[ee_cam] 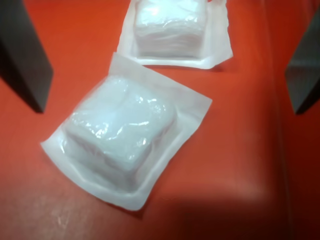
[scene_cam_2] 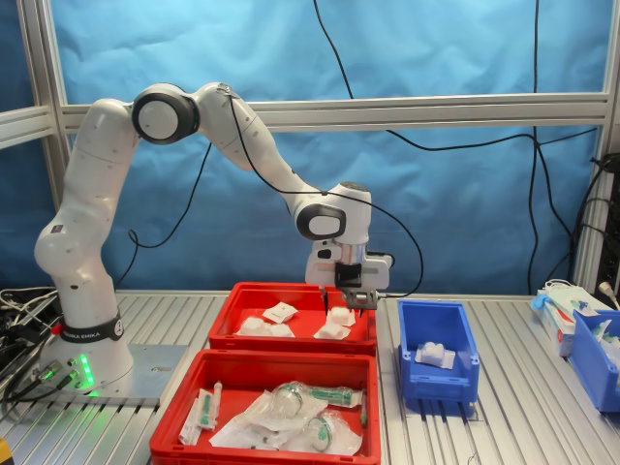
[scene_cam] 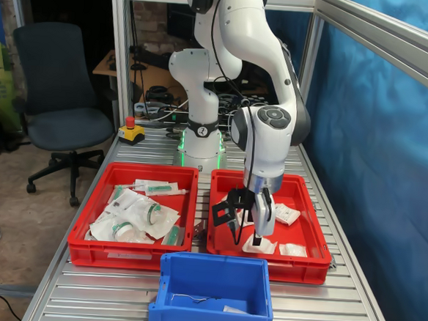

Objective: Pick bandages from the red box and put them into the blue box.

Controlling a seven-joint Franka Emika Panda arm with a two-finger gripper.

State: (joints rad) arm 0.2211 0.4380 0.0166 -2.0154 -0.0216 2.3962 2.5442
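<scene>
Gripper [scene_cam: 256, 233] hangs low inside red box [scene_cam: 318, 241], jaws wide and empty, straddling one bandage [ee_cam: 122, 135] to grasp it.

Glossy, crinkled clear film wraps the bandages [ee_cam: 122, 135], seemingly gauze; the red box [ee_cam: 240, 165] is smooth plastic.

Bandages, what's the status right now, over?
Tool open, low in red box. Bandage between fingers, not gripped. One already in blue box. Nothing blocking.

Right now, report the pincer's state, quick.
Pincer: open, holding nothing, its fingers apart on either side of a bandage packet lying in the red box.
</scene>
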